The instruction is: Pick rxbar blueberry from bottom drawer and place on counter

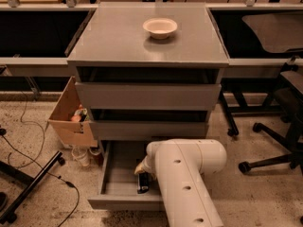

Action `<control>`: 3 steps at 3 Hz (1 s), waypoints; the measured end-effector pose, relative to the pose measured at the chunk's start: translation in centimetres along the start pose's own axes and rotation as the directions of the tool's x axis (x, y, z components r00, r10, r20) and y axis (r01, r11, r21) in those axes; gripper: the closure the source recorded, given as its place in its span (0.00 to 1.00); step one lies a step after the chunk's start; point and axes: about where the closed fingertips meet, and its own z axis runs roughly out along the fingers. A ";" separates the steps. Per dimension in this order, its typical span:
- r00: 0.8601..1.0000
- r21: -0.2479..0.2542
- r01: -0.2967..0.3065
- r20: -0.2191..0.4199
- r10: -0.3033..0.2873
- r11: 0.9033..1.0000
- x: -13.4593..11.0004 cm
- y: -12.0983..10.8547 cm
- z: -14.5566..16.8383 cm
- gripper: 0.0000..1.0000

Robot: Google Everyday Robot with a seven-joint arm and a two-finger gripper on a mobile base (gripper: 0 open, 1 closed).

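Observation:
The bottom drawer [118,183] is pulled open below the two upper grey drawers. The rxbar blueberry [143,184] lies inside it, dark, near the front middle. My white arm reaches down into the drawer, and my gripper [142,170] is right over the bar's far end, mostly hidden by the arm. The counter [118,37] is the grey top of the cabinet, with a white bowl [160,27] on it toward the back.
An open cardboard box [71,117] with items stands left of the cabinet, with cups [83,156] beside it. Cables and a black stand leg [33,186] lie on the floor at left. Office chairs [279,126] stand at right.

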 end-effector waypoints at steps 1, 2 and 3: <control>0.999 -0.001 0.002 0.032 -0.002 1.000 0.8 0.3 -2.0 0.00; 0.998 -0.022 0.017 0.062 -0.016 1.000 1.8 0.2 -4.2 0.00; 0.996 -0.051 0.051 0.079 -0.046 0.997 2.5 -0.3 -6.6 0.00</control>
